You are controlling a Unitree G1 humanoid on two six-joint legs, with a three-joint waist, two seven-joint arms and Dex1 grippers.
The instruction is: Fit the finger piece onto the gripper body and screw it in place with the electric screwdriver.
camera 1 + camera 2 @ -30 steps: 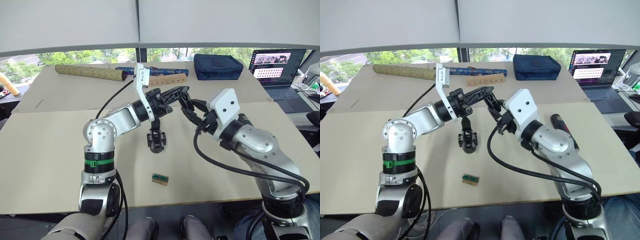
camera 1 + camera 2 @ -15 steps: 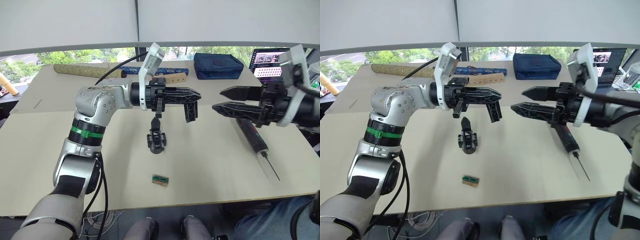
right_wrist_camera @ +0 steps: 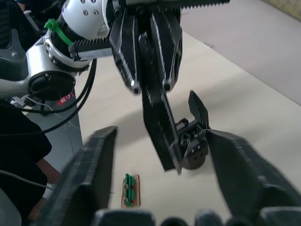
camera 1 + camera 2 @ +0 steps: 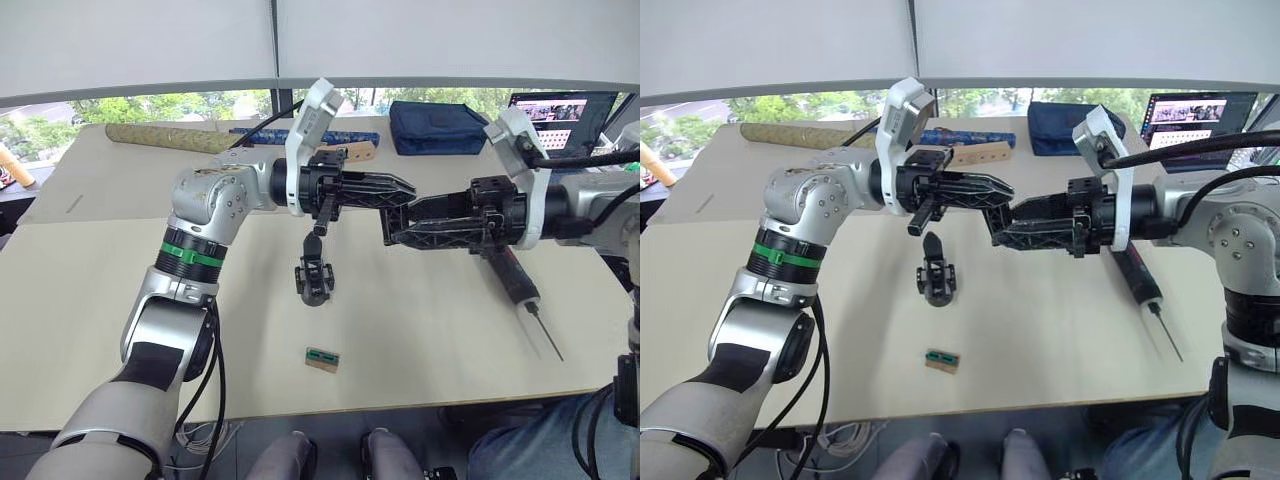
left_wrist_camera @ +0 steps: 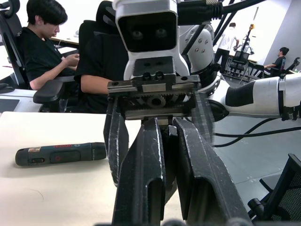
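Finger piece (image 4: 318, 216) hangs clenched in left gripper (image 4: 385, 190) above gripper body (image 4: 313, 279) on table (image 4: 90, 290). Right gripper (image 4: 400, 228), spread wide, has swung in for a handover; electric screwdriver (image 4: 512, 276) lies untouched.

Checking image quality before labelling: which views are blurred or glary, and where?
Right wrist view: its own right gripper in the foreground is blurred; the gripper body behind is sharper. Left wrist view: bright background washes out, screwdriver stays readable. Left eye view: the table is evenly lit, with soft shadows.
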